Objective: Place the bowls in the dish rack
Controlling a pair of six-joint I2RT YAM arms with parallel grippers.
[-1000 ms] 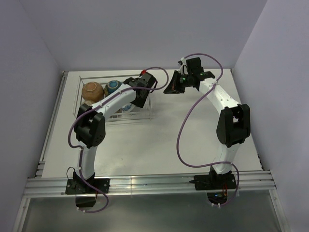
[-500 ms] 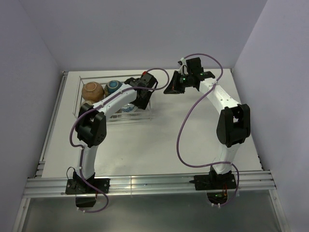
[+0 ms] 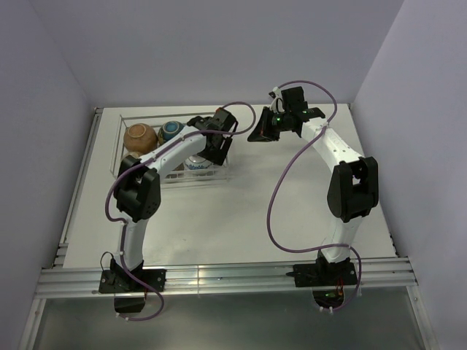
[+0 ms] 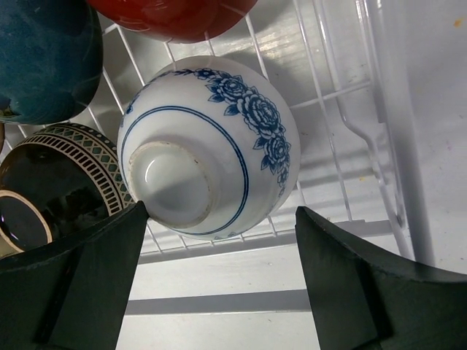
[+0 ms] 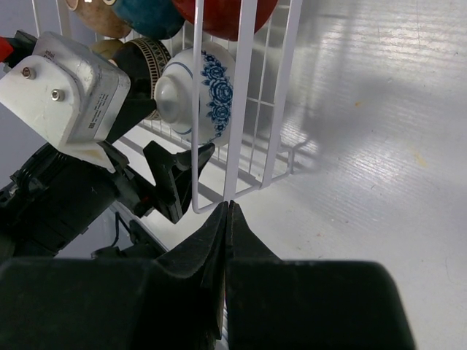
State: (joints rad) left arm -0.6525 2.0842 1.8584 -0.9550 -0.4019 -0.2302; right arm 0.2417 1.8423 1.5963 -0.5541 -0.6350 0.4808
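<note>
Five bowls point(image 3: 197, 164) at least lie in the rack point(image 4: 321, 109) on the surface point(image 3: 241, 219): tan point(image 3: 140, 136), teal point(image 4: 44, 58), red point(image 4: 171, 14), black point(image 4: 58, 175) and an upturned blue-and-white point(image 4: 219, 138). None shows outside it, so loading looks all but finished. Over the blue-and-white the left end effector point(image 4: 222, 219) stands apart, gripping nothing; the right end effector point(image 5: 228, 208) is pressed together, empty, beside the rack's corner.

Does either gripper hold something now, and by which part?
Left gripper: nothing; it stands open around the blue-and-white bowl. Right gripper is shut in the air beside the dish rack; it holds nothing.
</note>
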